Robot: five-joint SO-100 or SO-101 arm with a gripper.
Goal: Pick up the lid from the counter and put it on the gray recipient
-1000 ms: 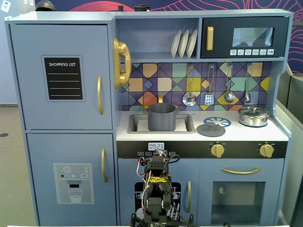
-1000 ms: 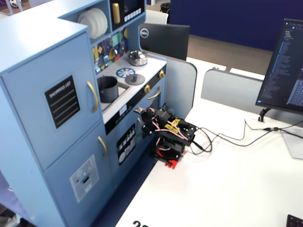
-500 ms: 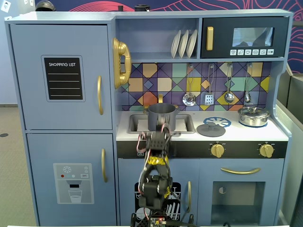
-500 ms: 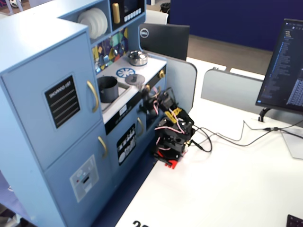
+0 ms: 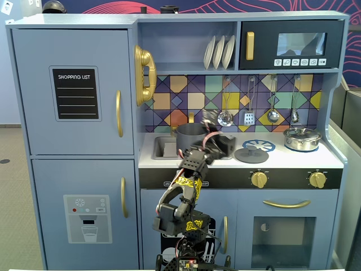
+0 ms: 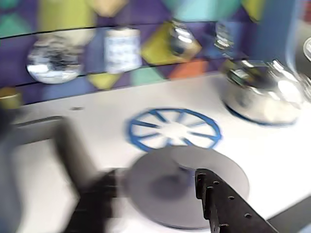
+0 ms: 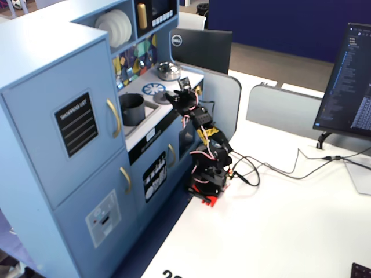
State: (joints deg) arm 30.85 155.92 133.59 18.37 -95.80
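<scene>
Lid [image 5: 251, 154]: we find it flat on the white counter [image 5: 333, 159], just in front of the blue burner pattern [image 6: 173, 129], knob up. Gripper [image 5: 221, 144]: poised beside the lid's left edge in a fixed view; one finger [image 6: 221, 201] overlaps the disc in the blurred wrist view. Jaws: we cannot tell their spread. Gray recipient [image 5: 190, 137]: in the sink [image 5: 163, 148], left of the gripper. Silver pot [image 5: 302, 138]: far right.

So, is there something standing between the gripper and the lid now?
Nothing visible. In the wrist view the gripper hangs open just over the lid, which lies flat on the counter beside the burner pattern.
</scene>
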